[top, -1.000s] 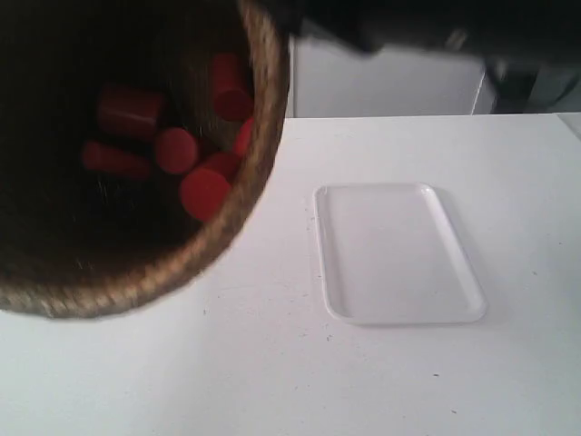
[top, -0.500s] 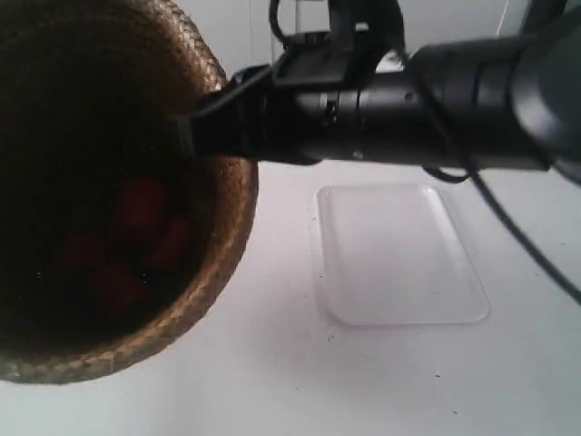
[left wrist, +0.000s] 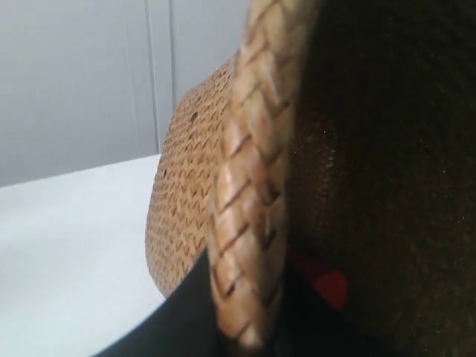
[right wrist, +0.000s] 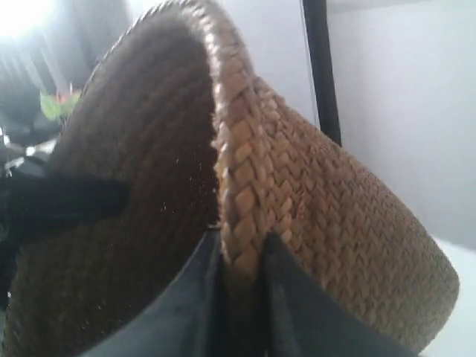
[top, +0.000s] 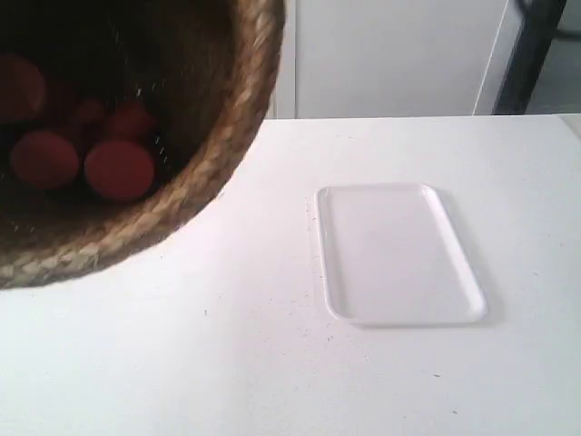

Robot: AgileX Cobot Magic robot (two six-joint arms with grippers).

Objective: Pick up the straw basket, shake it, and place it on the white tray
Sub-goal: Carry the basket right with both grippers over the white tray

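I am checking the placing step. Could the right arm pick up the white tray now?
Probably not. The right claw is shut on the braided rim of the straw basket, so it is not free. The white tray itself lies uncovered on the table.

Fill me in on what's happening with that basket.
Both arms hold the straw basket up off the table, the left gripper and the right gripper each clamped on its braided rim. Red pieces lie inside it. The white tray sits bare on the table; the basket is not yet on it.
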